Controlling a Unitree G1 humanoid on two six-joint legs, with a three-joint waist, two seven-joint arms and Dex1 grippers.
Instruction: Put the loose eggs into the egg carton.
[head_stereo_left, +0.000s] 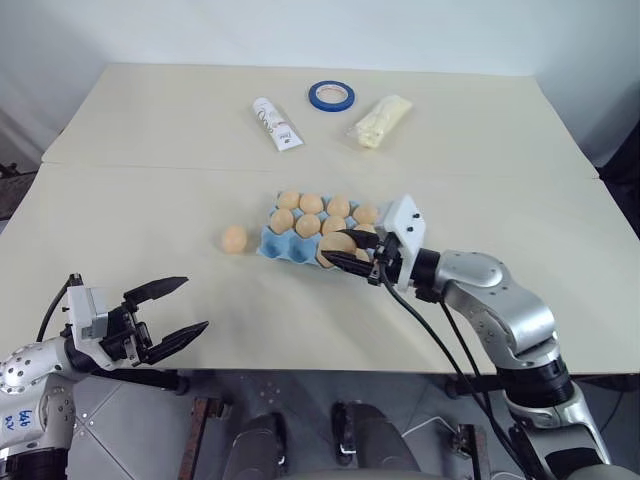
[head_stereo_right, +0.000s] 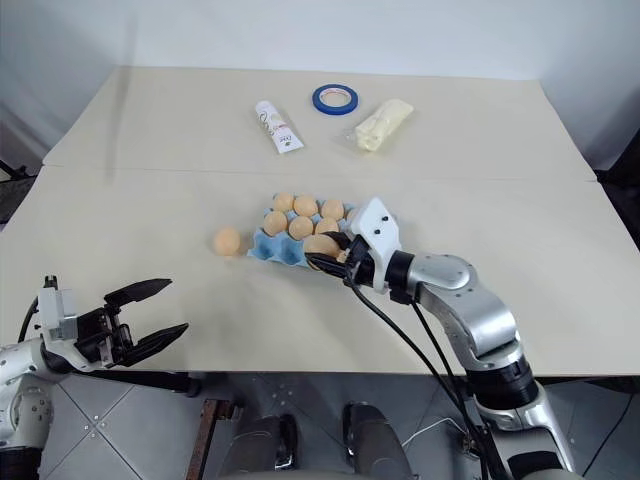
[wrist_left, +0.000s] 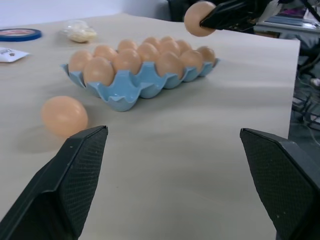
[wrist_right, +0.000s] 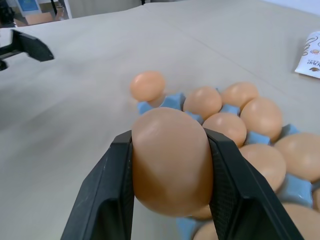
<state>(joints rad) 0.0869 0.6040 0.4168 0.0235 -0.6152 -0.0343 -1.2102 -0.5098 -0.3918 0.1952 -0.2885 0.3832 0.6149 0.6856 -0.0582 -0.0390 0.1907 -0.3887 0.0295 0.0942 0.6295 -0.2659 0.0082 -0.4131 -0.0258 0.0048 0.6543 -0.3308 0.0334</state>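
A light blue egg carton (head_stereo_left: 272, 243) lies mid-table with several tan eggs in its cups. My right gripper (head_stereo_left: 352, 252) is shut on an egg (wrist_right: 170, 162), holding it above the carton's near side. One loose egg (head_stereo_left: 234, 238) rests on the table to the left of the carton, also seen as the egg (wrist_left: 64, 115) in the left wrist view. My left gripper (head_stereo_left: 175, 305) hovers open and empty near the table's front left edge, well short of that egg.
At the back of the table sit a white tube (head_stereo_left: 276, 124), a blue tape ring (head_stereo_left: 331, 96) and a clear bag of pale stuff (head_stereo_left: 381, 120). The table's front edge (head_stereo_left: 300, 370) runs beneath my arms.
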